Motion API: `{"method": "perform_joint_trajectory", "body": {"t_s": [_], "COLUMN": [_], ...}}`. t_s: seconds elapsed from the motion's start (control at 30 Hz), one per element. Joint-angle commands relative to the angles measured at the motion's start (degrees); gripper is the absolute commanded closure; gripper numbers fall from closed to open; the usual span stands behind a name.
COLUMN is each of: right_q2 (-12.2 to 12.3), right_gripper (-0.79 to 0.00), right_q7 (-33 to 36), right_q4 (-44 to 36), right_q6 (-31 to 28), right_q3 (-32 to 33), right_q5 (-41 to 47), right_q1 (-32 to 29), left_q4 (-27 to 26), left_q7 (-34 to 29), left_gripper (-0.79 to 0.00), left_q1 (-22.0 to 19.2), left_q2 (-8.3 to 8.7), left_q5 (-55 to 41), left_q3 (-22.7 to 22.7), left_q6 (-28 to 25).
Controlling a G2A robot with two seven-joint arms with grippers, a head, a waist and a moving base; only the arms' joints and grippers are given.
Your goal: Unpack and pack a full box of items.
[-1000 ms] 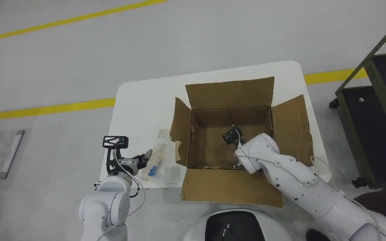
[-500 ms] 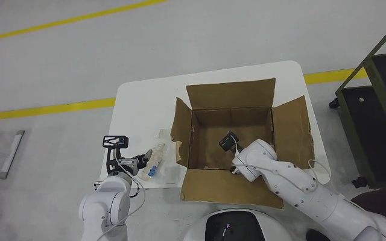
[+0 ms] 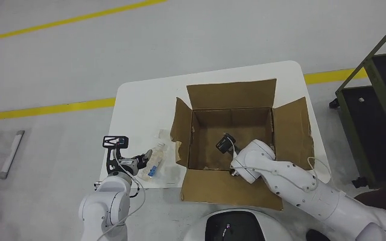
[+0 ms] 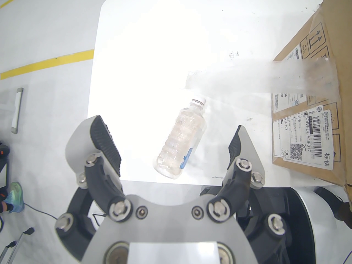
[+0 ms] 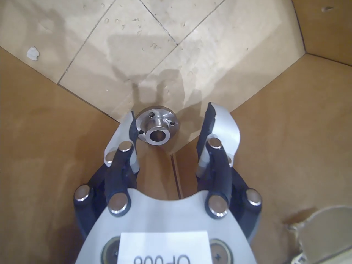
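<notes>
Matt brown cardboard box (image 3: 231,96), shiny machined metal flange (image 5: 157,126), clear ribbed plastic bottle (image 4: 181,138).

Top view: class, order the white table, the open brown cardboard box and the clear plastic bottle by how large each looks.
1. White table, largest.
2. Open brown cardboard box, flaps spread.
3. Clear plastic bottle, by far the smallest.

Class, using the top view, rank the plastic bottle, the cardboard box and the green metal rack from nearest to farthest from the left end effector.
1. plastic bottle, lying on the table right by the left end effector.
2. cardboard box, open, on the table's right part.
3. green metal rack, on the floor past the table's right edge.
</notes>
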Motion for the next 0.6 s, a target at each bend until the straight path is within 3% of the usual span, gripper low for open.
{"method": "perform_joint_trajectory", "body": {"t_s": [0.0,0.33,0.57], "right_q2": [0.5,3.27,3.87], "right_gripper": [-0.785,-0.785,-0.785], "right_q7": [0.0,0.0,0.0], "right_q4": [-0.87,-11.6,-11.09], "right_q6": [1.29,2.93,2.81], "right_q3": [-0.09,5.44,6.0], "right_q5": [-0.87,-6.47,-6.11], "right_q1": [-0.3,-7.36,-8.7], "left_q4": [0.0,0.0,0.0], "left_q7": [0.0,0.0,0.0], "left_gripper": [-0.785,-0.785,-0.785], "left_q1": [0.0,0.0,0.0], "left_q2": [0.0,0.0,0.0], "left_q5": [0.0,0.0,0.0], "left_q3": [0.0,0.0,0.0], "left_q6": [0.0,0.0,0.0]}}
